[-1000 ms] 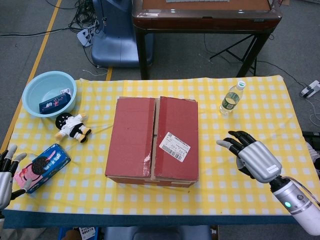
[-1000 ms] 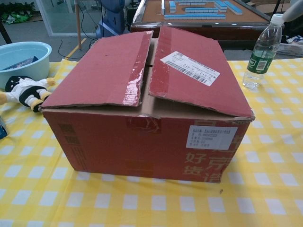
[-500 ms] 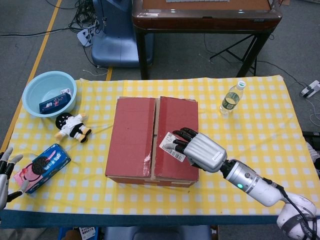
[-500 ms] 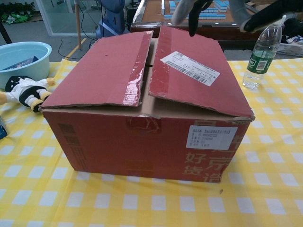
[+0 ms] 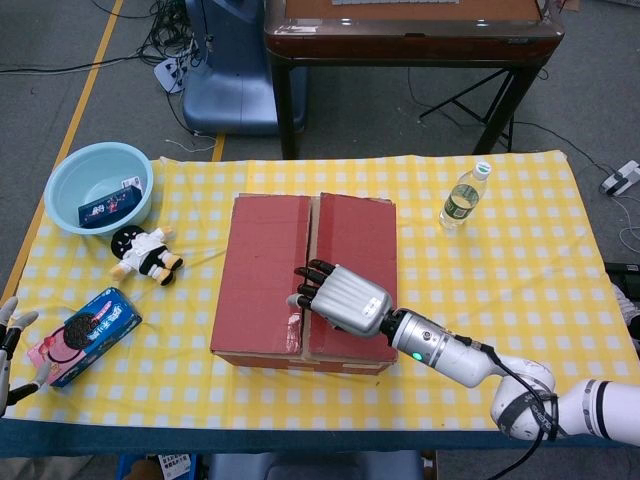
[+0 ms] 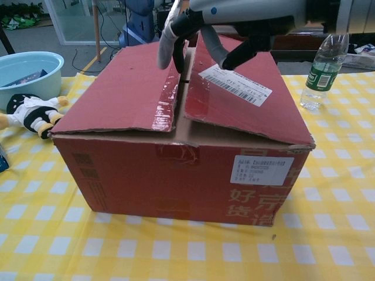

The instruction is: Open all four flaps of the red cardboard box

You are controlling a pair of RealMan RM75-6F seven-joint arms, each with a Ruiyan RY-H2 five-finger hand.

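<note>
While its two top flaps lie nearly closed, the red cardboard box [image 5: 305, 285] sits in the middle of a table [image 5: 520, 300] covered in yellow checked cloth. A white shipping label [image 6: 234, 84] with a barcode is stuck on the right flap [image 6: 243, 93]; its print is too small to read. A second white label [image 6: 261, 170] sits on the front wall, above large pale Chinese characters. The left flap [image 6: 126, 88] shows a scuffed strip of tape along its inner edge.

Half a second ago the right hand [image 5: 338, 296] lay over the label on the right flap; it now reaches further across, its dark fingertips [image 6: 169, 44] at the seam between the flaps, fingers apart and gripping nothing. The left hand [image 5: 8, 350] stays at the table's edge, fingers spread and empty, beside a blue cookie packet [image 5: 95, 333] whose lettering is unreadable. Further back lie a doll [image 5: 145, 253], a light blue basin [image 5: 98, 187] and a green-labelled water bottle [image 5: 463, 196]
</note>
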